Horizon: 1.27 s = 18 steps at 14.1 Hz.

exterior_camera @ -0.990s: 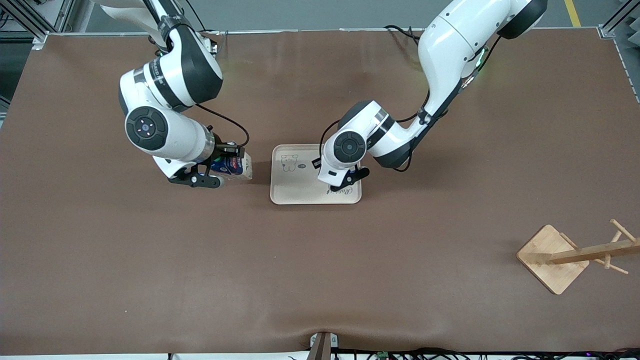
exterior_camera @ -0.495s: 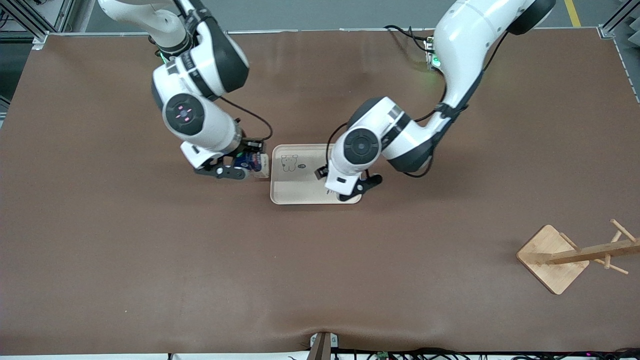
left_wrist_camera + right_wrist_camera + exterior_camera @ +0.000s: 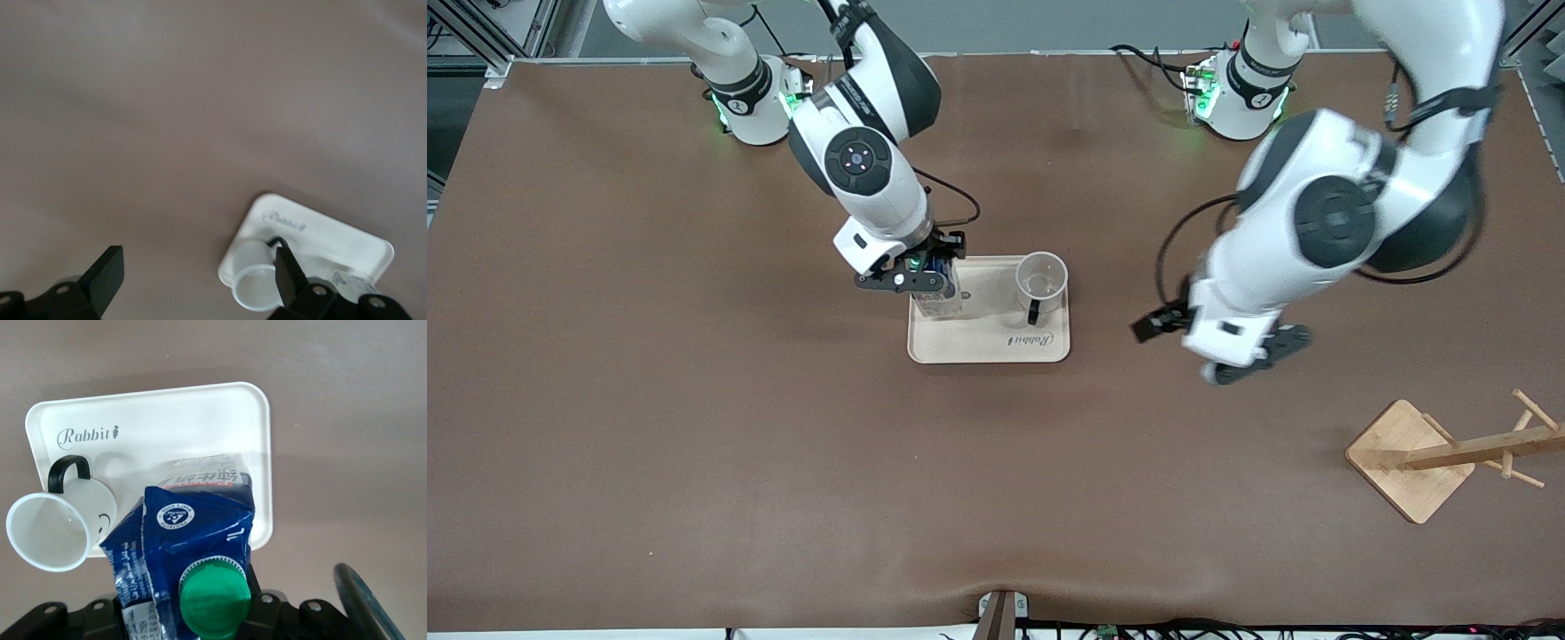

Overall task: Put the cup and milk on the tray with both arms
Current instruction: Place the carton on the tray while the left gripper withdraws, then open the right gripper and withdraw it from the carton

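The cream tray [image 3: 987, 348] lies mid-table. On its end toward the left arm the white cup [image 3: 1040, 277] stands upright, with its black handle turned toward the front camera. My right gripper [image 3: 914, 281] is shut on the milk [image 3: 941, 304] over the tray's other end. In the right wrist view the blue milk [image 3: 193, 520] with its green cap [image 3: 215, 597] fills the right gripper [image 3: 193, 617], beside the cup [image 3: 57, 527] on the tray [image 3: 167, 420]. I cannot tell whether the carton's base touches the tray. My left gripper [image 3: 1214, 351] hangs open and empty over bare table; the left wrist view shows it [image 3: 193, 283] apart from the cup [image 3: 250, 267].
A wooden rack [image 3: 1409, 458] with pegs stands near the front camera at the left arm's end of the table. The brown table [image 3: 783, 462] spreads all around the tray.
My left gripper opened, left the cup on the tray, and rose away toward the left arm's end. My right gripper carried the milk from beside the tray to over it.
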{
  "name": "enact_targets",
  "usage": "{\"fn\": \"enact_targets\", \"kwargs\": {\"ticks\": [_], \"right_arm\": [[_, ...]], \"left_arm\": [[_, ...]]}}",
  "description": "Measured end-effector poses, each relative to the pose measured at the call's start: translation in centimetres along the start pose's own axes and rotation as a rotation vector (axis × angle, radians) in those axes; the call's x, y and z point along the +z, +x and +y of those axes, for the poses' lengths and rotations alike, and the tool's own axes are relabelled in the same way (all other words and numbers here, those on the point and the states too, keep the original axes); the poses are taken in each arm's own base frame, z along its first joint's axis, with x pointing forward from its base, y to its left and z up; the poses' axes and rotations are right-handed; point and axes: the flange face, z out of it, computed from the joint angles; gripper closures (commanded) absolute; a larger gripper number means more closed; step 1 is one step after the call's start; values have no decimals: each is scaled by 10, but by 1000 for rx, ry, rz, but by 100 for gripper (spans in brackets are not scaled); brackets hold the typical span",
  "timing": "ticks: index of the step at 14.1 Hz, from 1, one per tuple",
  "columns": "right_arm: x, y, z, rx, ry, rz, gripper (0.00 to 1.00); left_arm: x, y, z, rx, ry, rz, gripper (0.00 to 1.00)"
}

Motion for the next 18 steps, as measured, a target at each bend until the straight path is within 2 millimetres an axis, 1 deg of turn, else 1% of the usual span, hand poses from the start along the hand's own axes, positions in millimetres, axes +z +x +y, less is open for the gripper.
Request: {"fn": "enact_targets", "kwargs": {"ticks": [1, 2, 3, 4, 6, 7, 8, 9, 10, 11, 12, 13, 14, 15, 16, 18], "right_arm": [[17, -5, -4, -10, 13, 26, 72], [30, -11, -7, -18, 25, 46, 66], [30, -17, -9, -22, 33, 57, 48], [31, -19, -8, -21, 32, 56, 0], [32, -20, -6, -19, 24, 48, 0], [35, -20, -5, -17, 15, 38, 0], [37, -21, -3, -16, 7, 28, 0], [35, -21, -2, -14, -7, 10, 0], [25, -19, -1, -11, -24, -14, 0], [7, -13, 0, -3, -41, -42, 0], [-17, -5, 4, 10, -49, -63, 0], [-42, 5, 9, 24, -46, -69, 0], [-65, 15, 16, 42, -32, -63, 0], [-83, 26, 24, 67, -2, -58, 0], [-96, 36, 33, 99, 41, -61, 0], [-120, 61, 59, 160, 108, -51, 0]], "left_arm": [[-9, 14, -18, 17, -4, 12, 0], [-15, 27, -34, 38, -9, 19, 0], [-19, 38, -48, 55, -12, 24, 0], [-21, 45, -58, 62, -13, 29, 0], [-27, 56, -73, 50, 2, 55, 0], [-36, 61, -84, 51, 4, 74, 0], [-48, 66, -98, 61, 1, 94, 0], [-62, 71, -114, 76, -2, 115, 0], [-74, 75, -129, 82, -4, 134, 0], [-85, 79, -144, 85, -5, 152, 0], [-95, 80, -154, 90, -5, 167, 0], [-102, 79, -161, 94, -4, 179, 0], [-109, 76, -163, 92, -3, 188, 0], [-115, 71, -164, 92, 0, 193, 0], [-121, 65, -164, 94, 6, 193, 0], [-133, 54, -165, 95, 16, 200, 0]]}}
